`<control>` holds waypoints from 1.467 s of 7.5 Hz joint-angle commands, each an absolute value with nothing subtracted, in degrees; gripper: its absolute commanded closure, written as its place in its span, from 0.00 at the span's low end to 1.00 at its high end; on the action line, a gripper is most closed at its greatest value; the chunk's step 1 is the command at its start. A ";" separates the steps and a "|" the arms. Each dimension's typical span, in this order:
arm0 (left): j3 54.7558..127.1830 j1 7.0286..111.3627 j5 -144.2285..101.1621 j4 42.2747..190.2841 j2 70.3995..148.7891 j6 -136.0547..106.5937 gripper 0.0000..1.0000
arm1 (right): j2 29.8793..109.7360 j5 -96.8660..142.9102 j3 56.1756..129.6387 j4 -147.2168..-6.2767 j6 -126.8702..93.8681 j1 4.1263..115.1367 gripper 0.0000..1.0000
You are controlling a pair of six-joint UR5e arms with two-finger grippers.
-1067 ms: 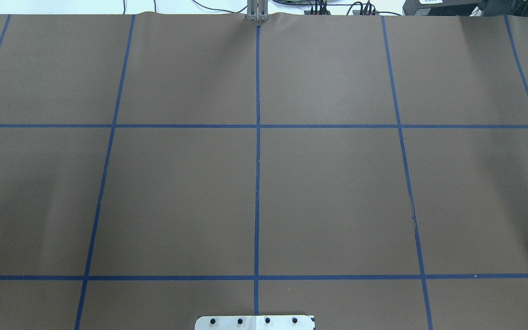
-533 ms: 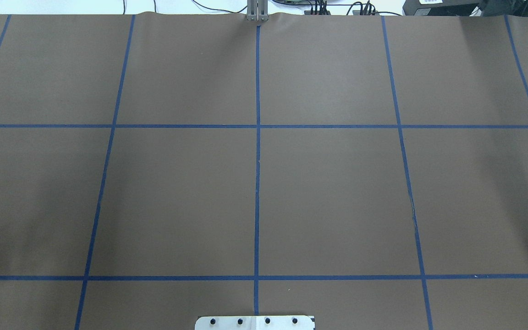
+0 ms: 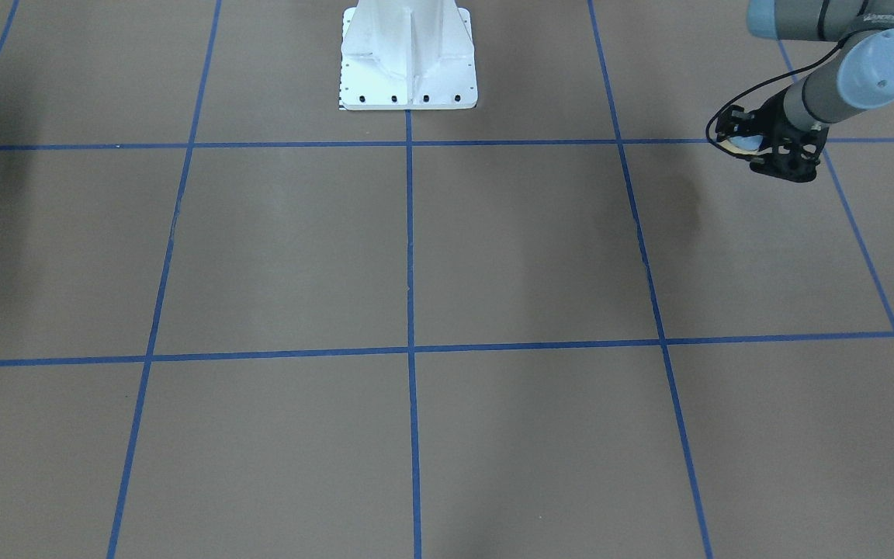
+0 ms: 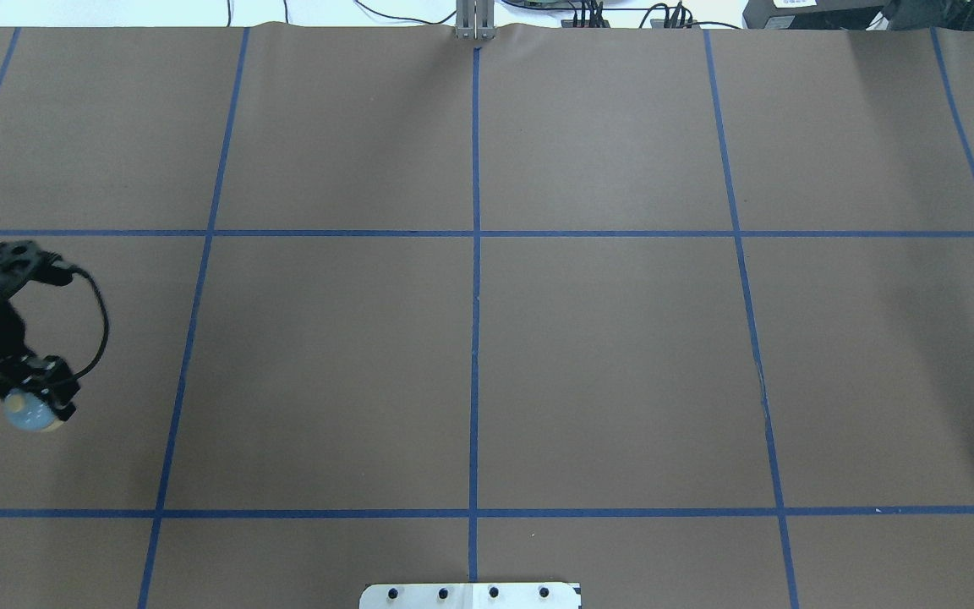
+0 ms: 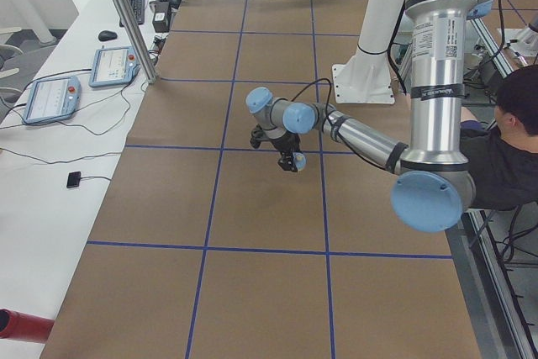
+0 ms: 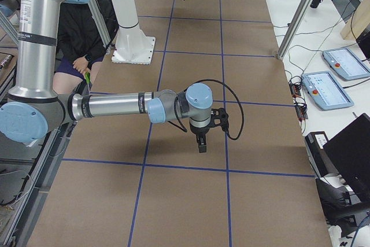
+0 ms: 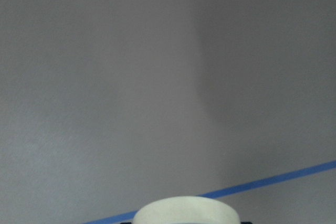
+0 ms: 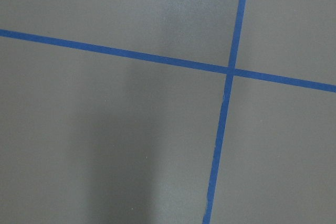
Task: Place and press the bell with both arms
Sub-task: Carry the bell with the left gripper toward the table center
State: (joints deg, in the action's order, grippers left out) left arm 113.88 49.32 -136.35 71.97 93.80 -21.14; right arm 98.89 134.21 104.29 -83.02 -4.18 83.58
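Holding call bell (image 4: 26, 414) clamped in left pincer (image 4: 39, 393), off the worktop (image 4: 605, 355) at its left side, base down presumably for a flat set-down; right pincer (image 6: 200, 144) empty, can't tell whether open or shut, hovering near a tape cross (image 8: 229, 70), likely staged to press.

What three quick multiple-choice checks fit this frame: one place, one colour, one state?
1. Where is the bell?
A. in the left gripper
B. lying at the table's centre
C. beside the white pedestal

2. What colour are the tape lines?
A. red
B. blue
C. yellow

3. How is the left gripper?
A. open and empty
B. shut on the bell
C. out of every view

Answers:
1 A: the overhead view shows the blue dome between the fingers, near that view's left edge.
2 B: the grid is blue in every view.
3 B: the overhead and front-facing views show the fingers clamped on the bell.
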 commanded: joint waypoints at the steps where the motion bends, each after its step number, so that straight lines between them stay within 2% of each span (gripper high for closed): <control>1: 108.50 49.04 -136.32 62.94 111.63 -29.12 1.00 | 98.88 135.35 104.33 -83.06 -4.22 83.58 0.00; 4: 88.93 44.49 -136.32 63.54 134.57 -42.50 1.00 | 98.70 135.44 104.24 -83.06 -4.31 83.58 0.00; 5: 79.55 42.47 -136.32 64.24 143.00 -46.80 1.00 | 98.70 135.44 104.33 -83.06 -4.31 83.58 0.00; 8: 58.60 40.08 -134.57 85.72 152.29 -57.64 1.00 | 98.70 135.44 104.33 -83.06 -4.31 83.58 0.00; 9: 53.32 39.82 -134.47 86.65 155.71 -57.83 1.00 | 98.70 135.44 104.24 -83.06 -4.31 83.58 0.00; 11: 51.60 38.68 -132.02 88.50 156.88 -58.36 1.00 | 98.70 135.44 104.33 -83.06 -4.31 83.58 0.00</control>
